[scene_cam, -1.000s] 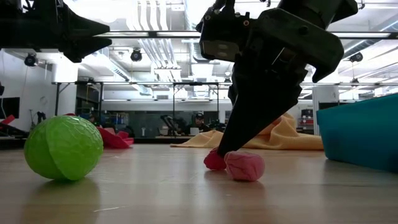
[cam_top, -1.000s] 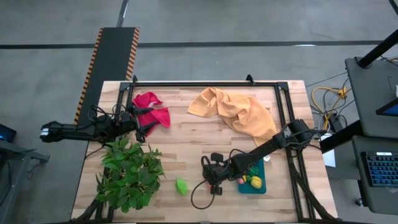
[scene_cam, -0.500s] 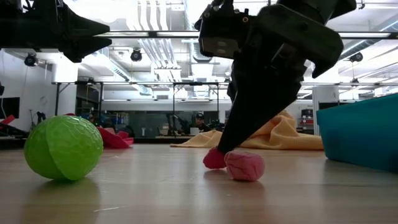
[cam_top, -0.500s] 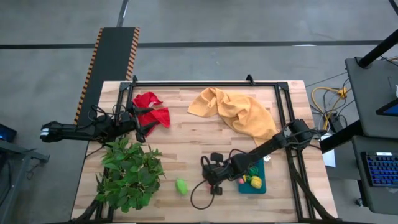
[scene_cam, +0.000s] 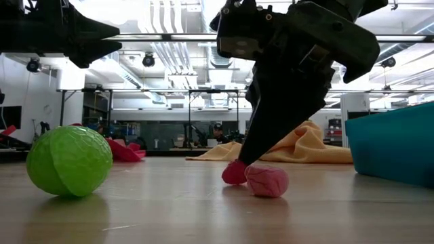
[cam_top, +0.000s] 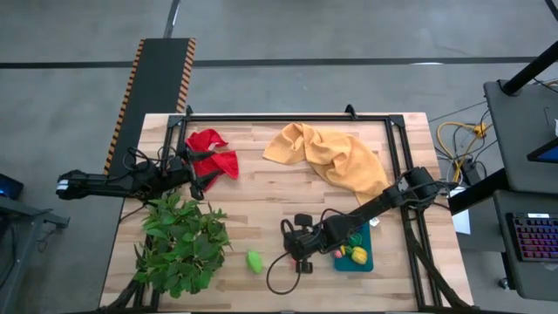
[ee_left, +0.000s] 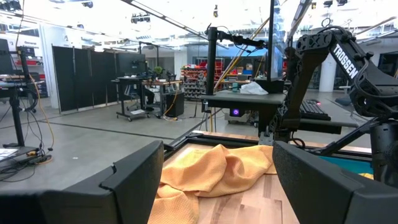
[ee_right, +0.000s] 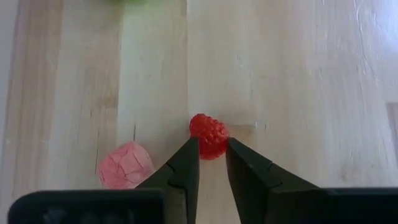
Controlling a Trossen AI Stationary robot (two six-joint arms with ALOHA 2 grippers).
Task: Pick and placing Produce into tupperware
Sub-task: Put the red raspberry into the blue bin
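We see the right gripper [ee_right: 211, 163] low at the desk [cam_top: 261, 218], its two dark fingers [ee_right: 185, 167] drawn close on either side of a small red raspberry-like piece [ee_right: 208, 135]. The piece sits at the fingertips and touches the wood; we cannot tell whether the fingers are already pressing it. Just beside it, toward the lower left of the right wrist view, lies a pale pink piece [ee_right: 125, 168], apart from the fingers.

In the low view, the red piece [scene_cam: 234, 173] and the pink piece [scene_cam: 266, 181] rest on the desk at the centre of the frame, under the dark bulk of the right gripper [scene_cam: 242, 160]. A lime green ball [scene_cam: 68, 161] sits well apart at the left, and the teal tupperware [scene_cam: 393, 144] stands at the right edge.

From above, the right gripper [cam_top: 300, 253] is in the lower middle of the frame. The lime green piece [cam_top: 254, 261] lies to its left. The tupperware [cam_top: 353, 252] sits just to its right, with yellow and other bright pieces inside.

The left gripper [cam_top: 200, 175] waits at the upper left, beside a red cloth [cam_top: 212, 153] and above a leafy green plant [cam_top: 181, 240]. Its fingers [ee_left: 134, 180] stand wide apart, holding nothing. A yellow cloth [cam_top: 331, 157] lies at the upper centre.
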